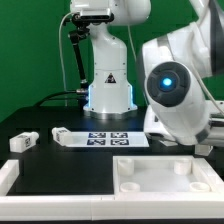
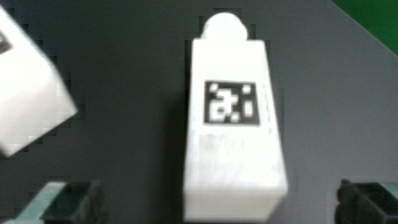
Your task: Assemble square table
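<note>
Gripper (image 2: 217,202) jaws stand wide apart, holding nothing. One end of the white table leg (image 2: 233,110) lies between them, tag facing up, touching neither finger.

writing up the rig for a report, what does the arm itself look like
Glossy white rounded arm; a black round joint cap glows blue. Another arm's white base, behind, bears a triangular warning sticker, with black cables beside it. The gripper has dark fingers.
</note>
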You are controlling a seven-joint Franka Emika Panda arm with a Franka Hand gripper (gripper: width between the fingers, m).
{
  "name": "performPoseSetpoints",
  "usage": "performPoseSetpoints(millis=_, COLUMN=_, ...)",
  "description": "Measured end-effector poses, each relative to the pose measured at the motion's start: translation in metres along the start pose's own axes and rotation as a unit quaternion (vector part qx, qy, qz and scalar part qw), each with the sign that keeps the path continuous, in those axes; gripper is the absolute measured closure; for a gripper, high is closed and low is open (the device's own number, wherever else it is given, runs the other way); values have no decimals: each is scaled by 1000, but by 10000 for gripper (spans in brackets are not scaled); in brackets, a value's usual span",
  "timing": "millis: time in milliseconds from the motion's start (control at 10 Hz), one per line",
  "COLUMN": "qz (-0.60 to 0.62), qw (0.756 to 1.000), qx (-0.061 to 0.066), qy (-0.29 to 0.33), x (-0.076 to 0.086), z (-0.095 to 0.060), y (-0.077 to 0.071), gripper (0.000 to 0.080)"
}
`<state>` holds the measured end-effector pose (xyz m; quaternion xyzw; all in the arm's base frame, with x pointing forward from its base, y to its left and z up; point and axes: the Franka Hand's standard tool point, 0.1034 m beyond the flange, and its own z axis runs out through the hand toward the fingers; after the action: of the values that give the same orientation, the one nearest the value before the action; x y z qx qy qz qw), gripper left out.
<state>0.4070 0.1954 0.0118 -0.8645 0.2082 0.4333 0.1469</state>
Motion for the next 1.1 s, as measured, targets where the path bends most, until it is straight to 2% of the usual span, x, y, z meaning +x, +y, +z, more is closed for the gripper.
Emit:
performPoseSetpoints(millis=100, qz=8, qw=1000, qx=11, qy=-16, x=-4, z=13, y=-2, gripper=151)
performPoseSetpoints(millis=200, qz=-2, qw=1000, qx=-1, qy=-14, x=-8, z=18, y=-7, gripper=151)
performPoseSetpoints(millis=400, qz=-4, qw=1000, qx=0, qy=-13, x=-7, z=17, y=-7, gripper=178)
performPoseSetpoints(millis=600, qz=-4, qw=1000, qx=0, qy=-13, x=-7, z=17, y=-7, gripper=513)
performPoseSetpoints(millis=1100, qz=-4, qw=1000, qx=0, qy=-14, x=-7, z=18, y=-7, gripper=511)
